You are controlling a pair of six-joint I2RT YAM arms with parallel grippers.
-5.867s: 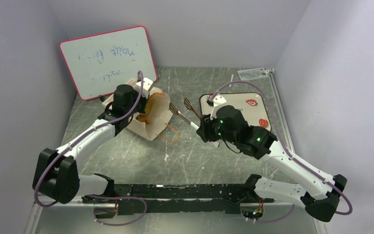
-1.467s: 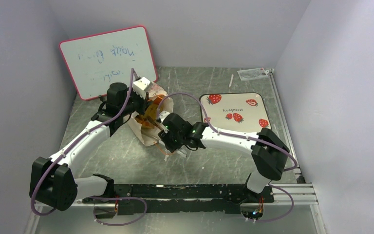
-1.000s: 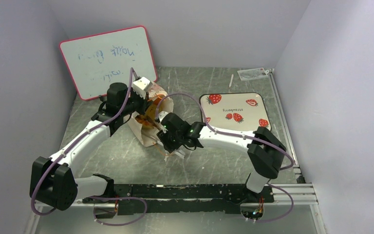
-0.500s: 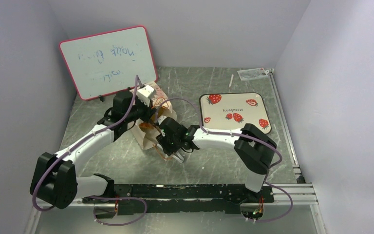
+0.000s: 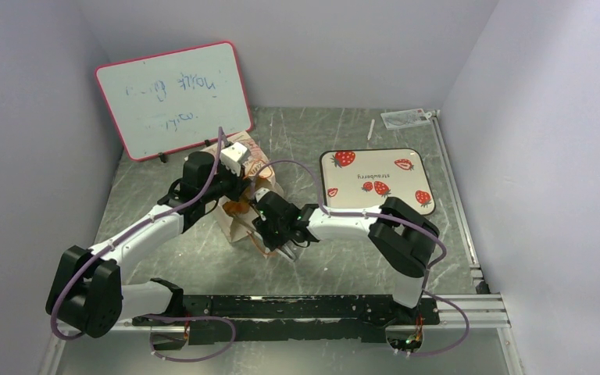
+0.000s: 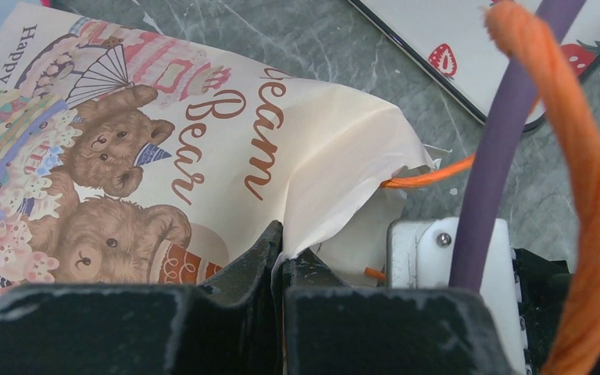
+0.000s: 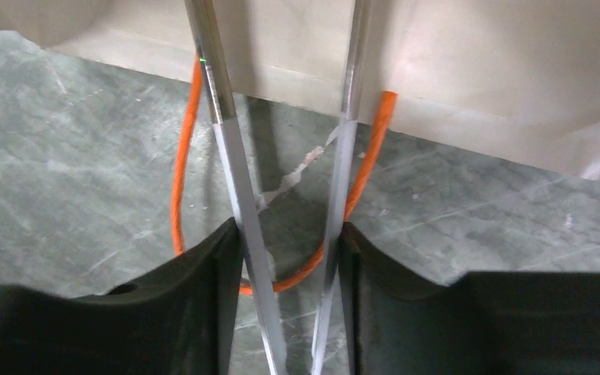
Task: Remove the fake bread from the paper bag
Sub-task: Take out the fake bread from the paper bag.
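The paper bag stands left of centre; its bear-printed face fills the left wrist view. My left gripper is shut on the bag's top edge, with paper pinched between the jaws. My right gripper is closing on metal tongs, whose two arms run up against the bag's lower side. An orange cord handle lies on the table under the tongs. Orange-brown fake bread shows in the bag; the bag's inside is partly hidden.
The white strawberry-printed tray lies to the right, its corner in the left wrist view. The pink-framed whiteboard leans at the back left. A clear packet and a white stick lie at the back right.
My right gripper has carried the tongs from beside the tray leftwards to the bag. My left gripper has shifted slightly nearer and right with the bag's edge.
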